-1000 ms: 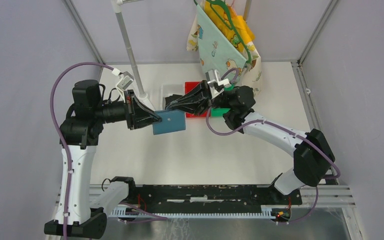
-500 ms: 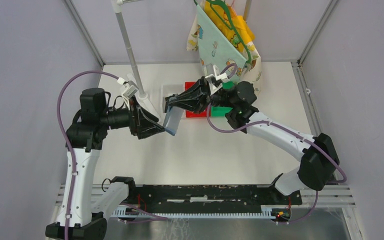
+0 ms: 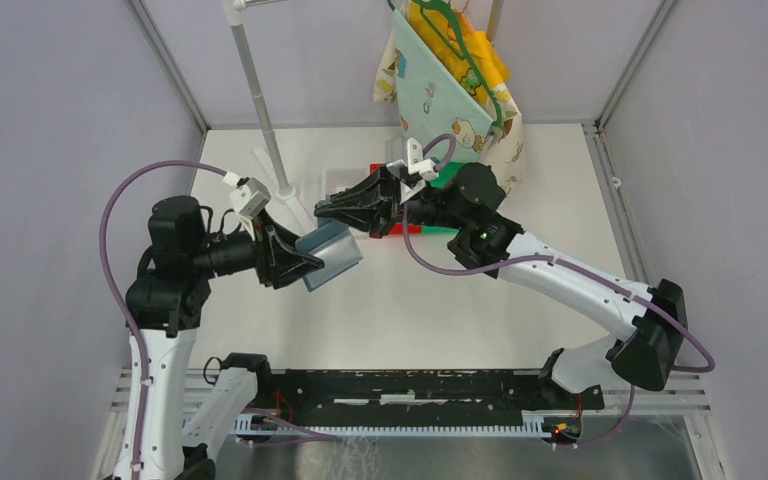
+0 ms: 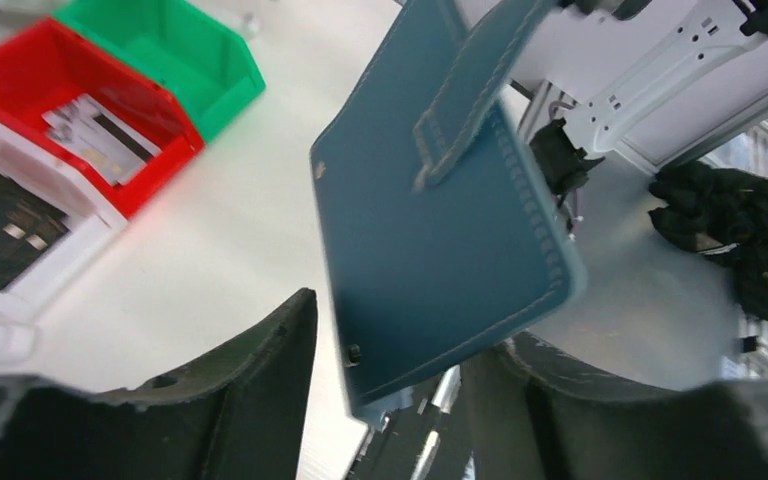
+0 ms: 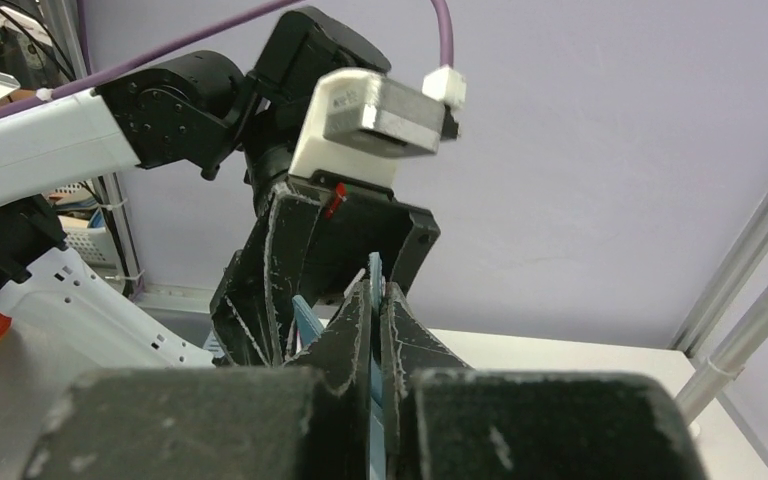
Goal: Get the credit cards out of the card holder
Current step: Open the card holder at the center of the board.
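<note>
The card holder hung tilted in the air above the table, between my two arms. Its stitched outer face and snap tab were turned toward the left wrist camera, so I could not see the pockets or tell whether any cards sat inside.

The right gripper was pressed together on a thin teal edge at the holder's top; which leaf it had, I couldn't tell. The left gripper stood spread, a finger on either side of the holder's lower corner, with a sliver of table showing beside one finger, so I judged it not gripping. A few credit cards lay in the red bin beyond.

I read this as a regrasp. To do it well, I wanted the left fingers closing squarely on one leaf near the fold, clear of the pocket mouths. The right needed to hold firm until that grip was sure, or the holder could swing or drop.
</note>
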